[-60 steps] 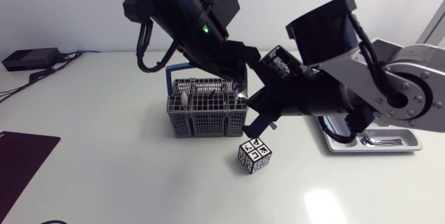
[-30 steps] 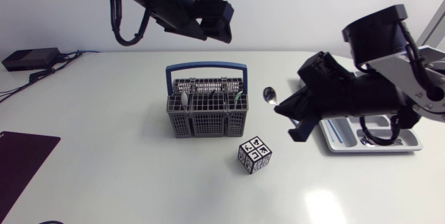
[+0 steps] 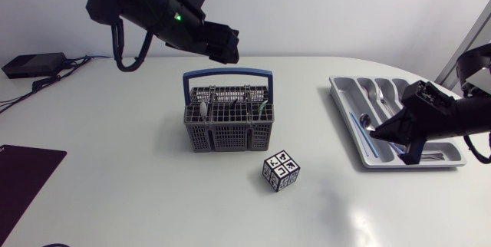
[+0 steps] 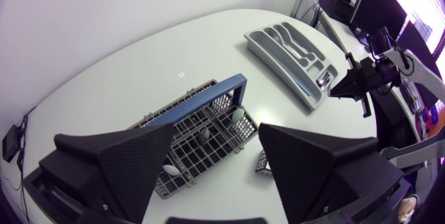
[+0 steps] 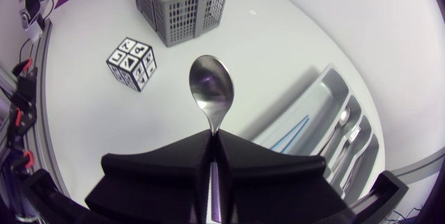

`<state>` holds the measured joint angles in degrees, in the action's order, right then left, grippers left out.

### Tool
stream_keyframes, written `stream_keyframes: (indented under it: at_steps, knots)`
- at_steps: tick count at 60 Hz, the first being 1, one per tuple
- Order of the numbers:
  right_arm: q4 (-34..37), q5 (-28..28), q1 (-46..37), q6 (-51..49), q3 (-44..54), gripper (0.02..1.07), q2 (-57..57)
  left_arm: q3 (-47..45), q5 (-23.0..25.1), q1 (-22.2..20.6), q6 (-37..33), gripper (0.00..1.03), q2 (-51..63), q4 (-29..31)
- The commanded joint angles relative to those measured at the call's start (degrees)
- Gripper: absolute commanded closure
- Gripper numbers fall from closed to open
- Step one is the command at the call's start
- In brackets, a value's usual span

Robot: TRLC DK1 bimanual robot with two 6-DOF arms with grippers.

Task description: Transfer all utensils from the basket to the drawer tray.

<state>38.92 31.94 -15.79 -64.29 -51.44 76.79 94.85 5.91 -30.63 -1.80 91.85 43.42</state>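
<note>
Bright, even light falls from above on the white table (image 3: 115, 139), leaving a soft glare patch near its front edge, toward the right corner. Shadows are pale and diffuse, with faint ones at the foot of the basket (image 3: 228, 128) and the cube (image 3: 281, 170). The spoon (image 5: 211, 88) gleams, a dark reflection in its bowl. In both wrist views the table's edges bow strongly.
</note>
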Motion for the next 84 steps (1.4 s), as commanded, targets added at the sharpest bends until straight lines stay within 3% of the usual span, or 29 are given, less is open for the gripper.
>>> stream_keyframes:
  at_steps: [1, 17, 31, 56, 68, 78, 84]
  knots:
    - [1.9, 0.9, -5.0, -11.8, -3.0, 1.02, 4.8, -2.7, -0.4, 0.4, -1.6, 0.18, -2.1, -1.0]
    - [4.9, -3.3, -15.1, -30.7, -10.3, 1.02, 17.7, -8.7, -1.2, 1.5, -3.3, 0.18, -4.2, -4.5]
    - [1.3, -9.7, -18.4, -37.1, -15.4, 1.02, 26.2, -12.6, -1.2, 1.8, -4.0, 0.18, -6.1, -5.2]
    - [-13.2, -17.1, -19.0, -43.8, -9.1, 1.0, 30.1, -17.9, -1.4, 2.2, -5.3, 0.17, -9.1, -6.8]
    - [-19.0, -17.0, -19.1, -43.7, -5.4, 0.64, 27.4, -20.0, -1.4, 0.2, -6.3, 0.16, -9.1, -8.8]
    - [-19.5, -16.5, -18.7, -42.1, -4.0, 0.55, 23.6, -20.6, -1.4, -2.8, -7.3, 0.14, -8.0, -11.3]
    - [-18.3, -15.6, -18.1, -37.8, -4.0, 0.44, 21.6, -20.3, -3.3, -5.5, -8.0, 0.14, -6.8, -12.8]
